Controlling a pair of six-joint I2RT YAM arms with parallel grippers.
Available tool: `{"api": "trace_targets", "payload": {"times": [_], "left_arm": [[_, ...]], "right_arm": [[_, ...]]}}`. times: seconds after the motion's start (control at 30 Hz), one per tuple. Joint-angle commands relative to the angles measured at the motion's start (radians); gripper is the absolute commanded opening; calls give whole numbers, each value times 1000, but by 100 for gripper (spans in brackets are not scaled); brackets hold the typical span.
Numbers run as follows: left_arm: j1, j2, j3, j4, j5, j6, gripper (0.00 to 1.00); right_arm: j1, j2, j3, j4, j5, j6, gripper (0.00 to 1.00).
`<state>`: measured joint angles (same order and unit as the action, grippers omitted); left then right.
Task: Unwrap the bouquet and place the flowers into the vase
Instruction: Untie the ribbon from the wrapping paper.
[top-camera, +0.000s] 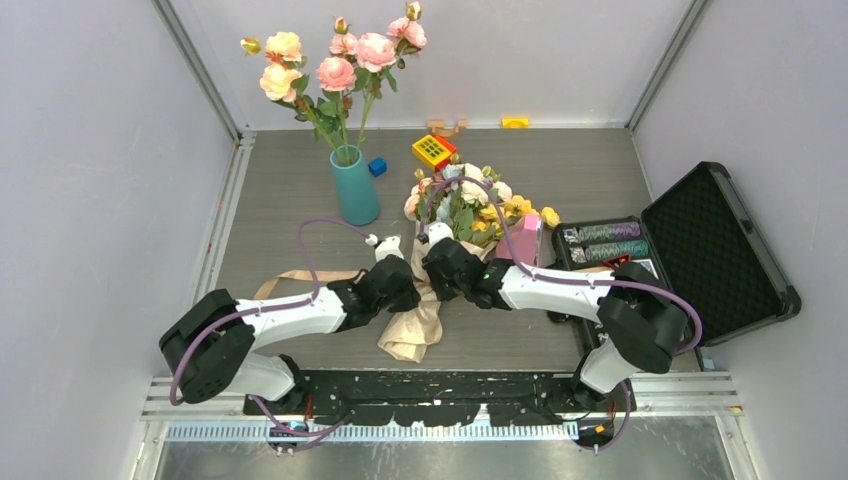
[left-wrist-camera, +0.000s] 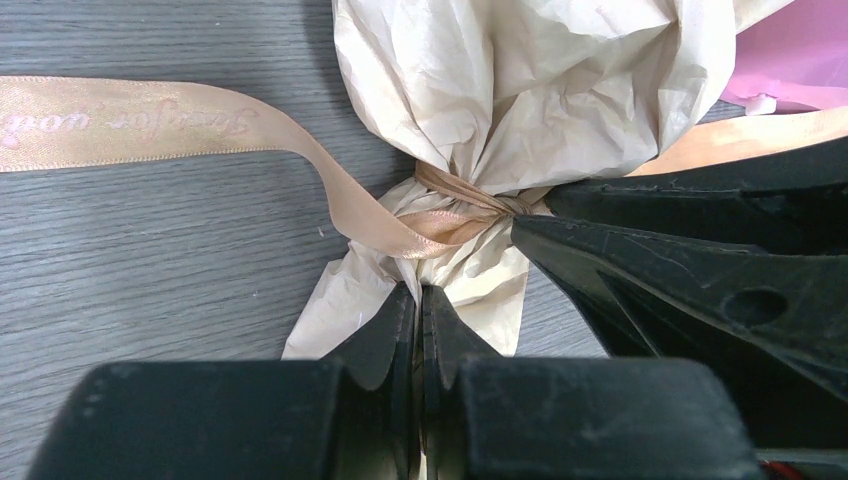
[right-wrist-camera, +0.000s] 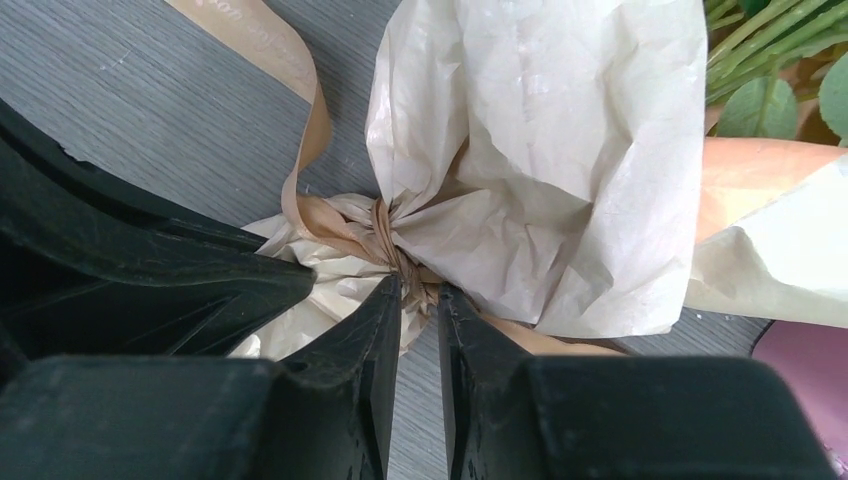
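Two end effectors are flanking the tied neck of the bouquet (top-camera: 462, 205) lying on the desk (top-camera: 560, 170). Left end effector (left-wrist-camera: 418, 300) is sitting closed against the paper tail (left-wrist-camera: 485, 285), and right end effector (right-wrist-camera: 420, 290) is hovering slightly parted at the knot (right-wrist-camera: 390, 240), gripping nothing.

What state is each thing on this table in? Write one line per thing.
Bouquet: lying down, wrapped, tied.
Ribbon: knotted round the paper neck, two tails loose.
Vase: upright, holding roses.
Case: lid open.
Left gripper: shut, tips at the paper below the knot.
Right gripper: slightly open, tips at the knot.
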<state>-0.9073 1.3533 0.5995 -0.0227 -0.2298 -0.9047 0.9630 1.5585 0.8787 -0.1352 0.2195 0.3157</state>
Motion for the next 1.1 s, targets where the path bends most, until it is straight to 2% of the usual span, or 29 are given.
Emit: {"api": "trace_targets", "payload": {"times": [0.0,0.37,0.5,0.57,0.8,1.07], "left_arm": [[6,9,-14,-27,4,26,0],[7,0,-17,-30,3,24,0],[7,-4,-19,-34,0,23,0],[7,-6,-20,-36,-3,19,0],[10,-7,-21,-54,-19,2,0],[21,-8,-23,-69,-23,-16,0]], "right_arm": [[2,8,50,18,45,-18,26],[2,71,54,25,29,-17,26],[2,73,51,20,88,-15,3],[3,66,43,21,121,-16,0],[15,-13,-36,75,253,-7,0],[26,-82,-103,106,305,8,0]]}}
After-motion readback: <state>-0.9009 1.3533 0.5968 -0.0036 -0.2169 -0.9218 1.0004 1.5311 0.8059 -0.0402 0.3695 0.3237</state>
